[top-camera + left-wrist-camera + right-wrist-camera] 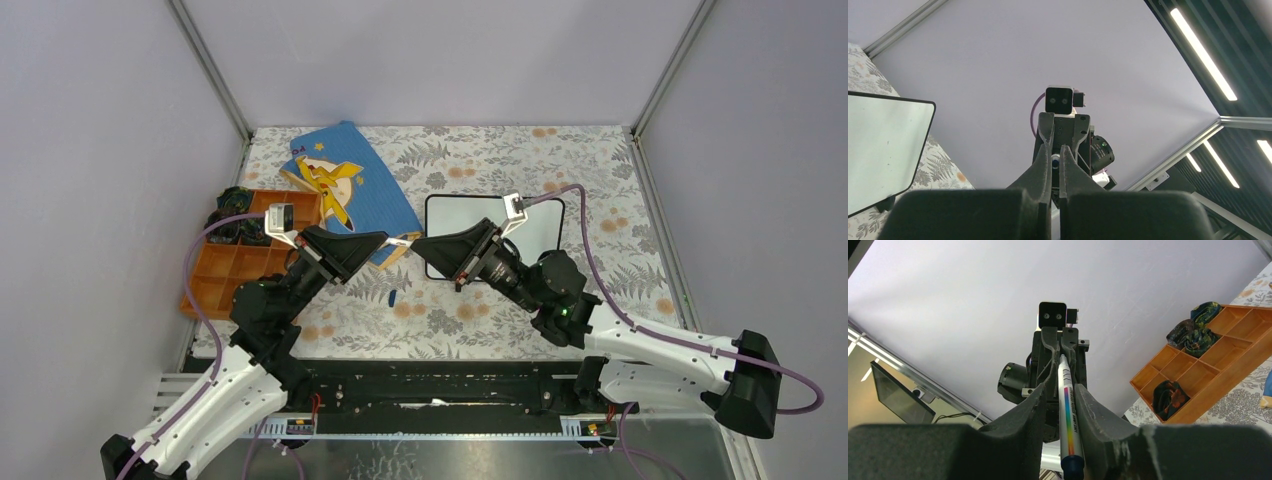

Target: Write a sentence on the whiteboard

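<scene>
Midway over the table point(450, 160) the 2 grippers meet tip to tip, with a marker point(1068, 415) bridging them. The left gripper point(1056, 150) is clamped tight on one end of the marker; only a blue speck of it shows between its fingers in the left wrist view. The right gripper point(1062, 390) has its fingers on either side of the marker's barrel, rainbow stripe up. One finger looks to touch it, and a dark gap shows at the other, so I cannot tell whether it grips yet.

The whiteboard point(540, 225) lies flat on the floral table, right of centre, its near left part hidden under the right arm. A blue cloth point(360, 175) lies just left of it. An orange tray point(215, 285) sits at the left edge, with dark cloth bundles point(1198, 332) in some compartments. A small blue thing point(392, 298) lies on the table below the grippers.
</scene>
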